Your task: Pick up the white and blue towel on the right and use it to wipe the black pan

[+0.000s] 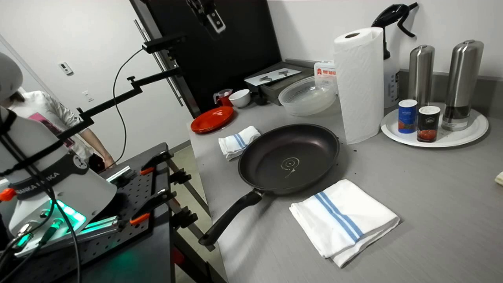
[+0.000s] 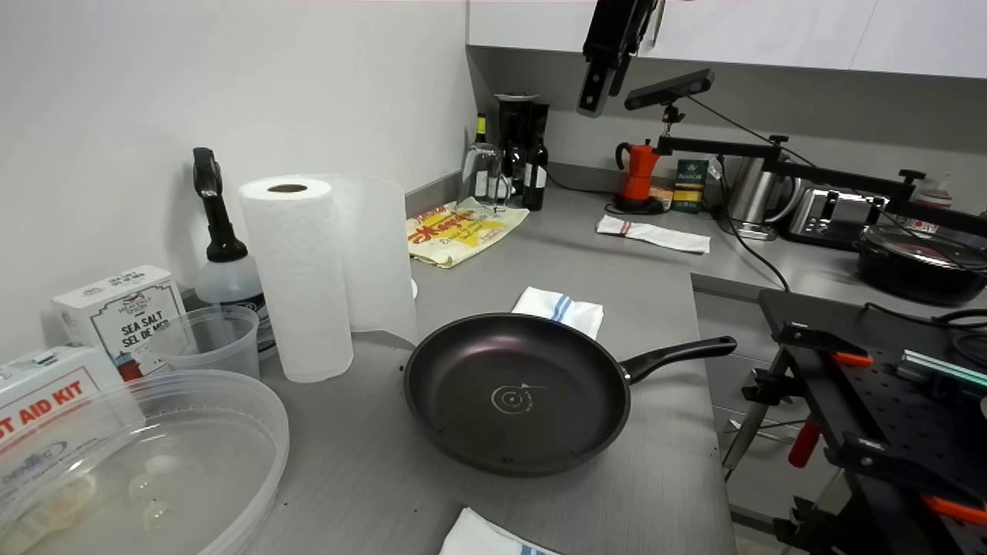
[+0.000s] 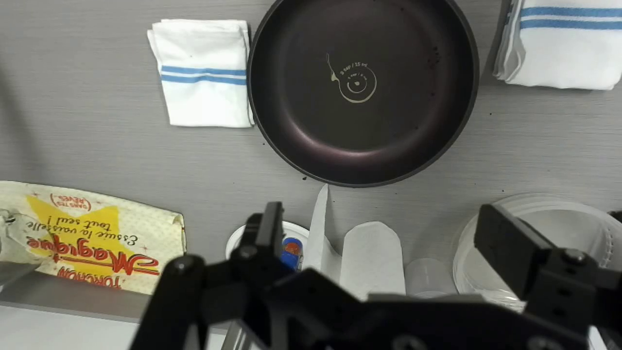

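Paper roll (image 1: 359, 86) near black pan (image 1: 289, 158)

Gray counter (image 1: 444, 196) with fine grain runs along plain white wall (image 2: 308, 92), turns corner in an exterior view; gray strip (image 1: 491, 98) where wall meets counter. White upper cabinets (image 2: 771, 31) hang over far leg, gray fronts (image 2: 732, 389) show below counter edge. Tall black panel (image 1: 251, 51) stands beyond counter's end. Another white wall (image 1: 78, 31) has small device (image 1: 66, 68) and switch plate (image 1: 87, 96); pale floor (image 1: 186, 159), light even, shadows soft
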You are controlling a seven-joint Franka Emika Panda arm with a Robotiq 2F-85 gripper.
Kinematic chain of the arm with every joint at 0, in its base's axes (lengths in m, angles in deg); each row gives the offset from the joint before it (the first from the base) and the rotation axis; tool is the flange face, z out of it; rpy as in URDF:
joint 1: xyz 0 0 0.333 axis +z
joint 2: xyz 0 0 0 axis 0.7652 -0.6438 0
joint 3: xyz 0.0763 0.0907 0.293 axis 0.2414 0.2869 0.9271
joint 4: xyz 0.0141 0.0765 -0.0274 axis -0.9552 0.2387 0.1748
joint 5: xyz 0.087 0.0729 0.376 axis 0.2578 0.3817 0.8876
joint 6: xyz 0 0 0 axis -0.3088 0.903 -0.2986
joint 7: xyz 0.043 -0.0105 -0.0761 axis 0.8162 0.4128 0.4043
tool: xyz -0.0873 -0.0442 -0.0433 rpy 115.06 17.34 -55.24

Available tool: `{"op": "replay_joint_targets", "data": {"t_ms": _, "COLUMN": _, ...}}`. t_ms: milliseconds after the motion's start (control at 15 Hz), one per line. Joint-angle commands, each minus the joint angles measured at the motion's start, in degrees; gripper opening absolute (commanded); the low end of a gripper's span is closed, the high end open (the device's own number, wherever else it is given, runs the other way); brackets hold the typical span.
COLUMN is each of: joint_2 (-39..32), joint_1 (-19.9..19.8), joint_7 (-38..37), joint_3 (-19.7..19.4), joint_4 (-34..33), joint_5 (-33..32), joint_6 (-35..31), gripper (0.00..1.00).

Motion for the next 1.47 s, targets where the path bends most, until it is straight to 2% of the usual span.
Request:
{"op": "replay_joint_targets", "data": {"t_ms": 0, "joint_2": 0.0, "joint_1": 1.1, "joint_7": -0.2, "joint_3": -1.1, "joint_4": -0.1, "joint_5": -0.4, "joint_6": 0.2, "gripper": 1.00}}
{"op": "replay_joint_targets", "data": {"t_ms": 467, "joint_2": -0.9, "joint_1": 0.9, "joint_7": -0.8, "joint_3": -1.5, "joint_4": -0.1, "joint_5": -0.6, "joint_6": -0.9, "gripper": 1.00}}
{"op": "replay_joint_targets", "data": {"t_ms": 733, "joint_2": -4.5, "joint_1": -0.9, "joint_7": -5.8, "joint_3": -2.4, "joint_4": -0.9, "joint_5": -1.8, "joint_6": -4.6, "gripper": 1.00}}
{"op": "replay_joint_targets", "data": {"t_ms": 1000, "joint_2": -10.4, "joint_1": -3.5, "joint_7": -14.5, "joint_3": -3.5, "joint_4": -3.3, "joint_5": -4.7, "joint_6": -8.5, "gripper": 1.00}}
{"op": "replay_joint_targets", "data": {"t_ms": 1200, "joint_2": -15.9, "joint_1": -4.9, "joint_7": -25.1, "joint_3": -5.1, "joint_4": -6.3, "joint_5": -10.0, "joint_6": -11.8, "gripper": 1.00}}
{"op": "replay_joint_targets", "data": {"t_ms": 1400, "joint_2": -21.0, "joint_1": -3.8, "joint_7": -37.3, "joint_3": -8.4, "joint_4": -10.2, "joint_5": -15.5, "joint_6": -12.5, "gripper": 1.00}}
